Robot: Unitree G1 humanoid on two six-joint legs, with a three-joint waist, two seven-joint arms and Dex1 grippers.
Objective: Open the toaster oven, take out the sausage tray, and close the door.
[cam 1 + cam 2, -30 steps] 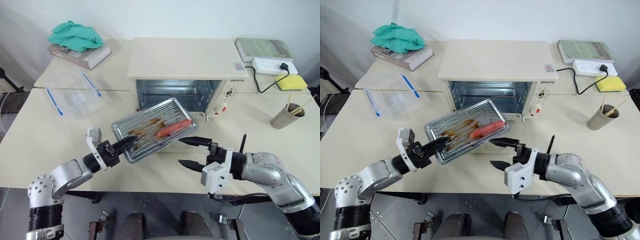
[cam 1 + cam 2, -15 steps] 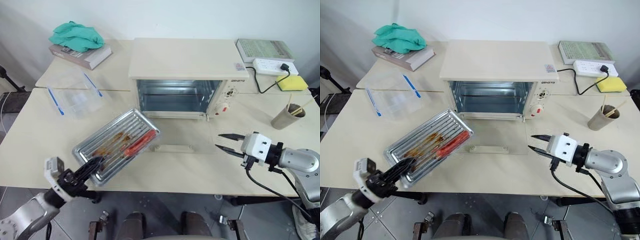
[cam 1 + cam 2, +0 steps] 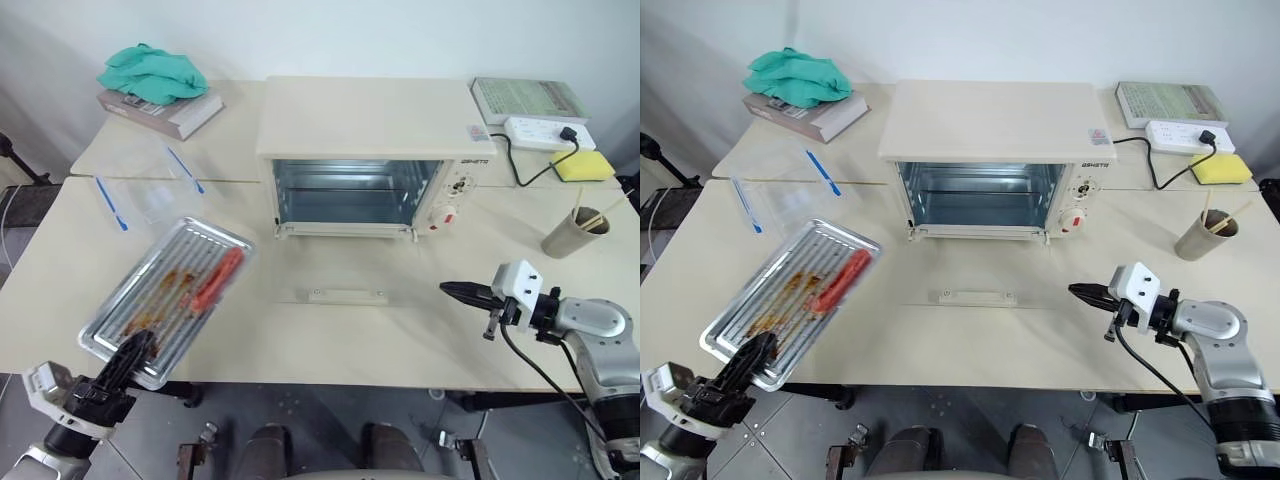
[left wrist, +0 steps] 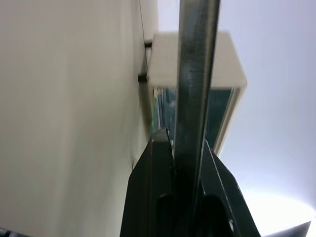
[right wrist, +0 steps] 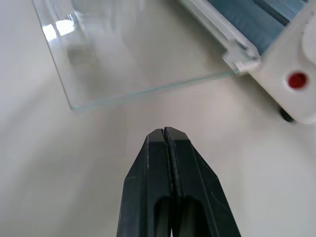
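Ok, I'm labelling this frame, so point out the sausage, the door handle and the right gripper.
sausage (image 3: 217, 277), left eye view, middle of its red length on the tray.
door handle (image 3: 347, 296), left eye view, centre of the cream bar.
right gripper (image 3: 453, 290), left eye view, the closed black fingertips.

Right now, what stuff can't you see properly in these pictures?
- The sausage tray: its near rim is hidden under the left gripper in the eye views.
- The left wrist view: the tray's edge blocks much of the toaster oven.
- The dial markings on the oven's panel: too small to read.
- The oven in the right wrist view: cut off by the edge.
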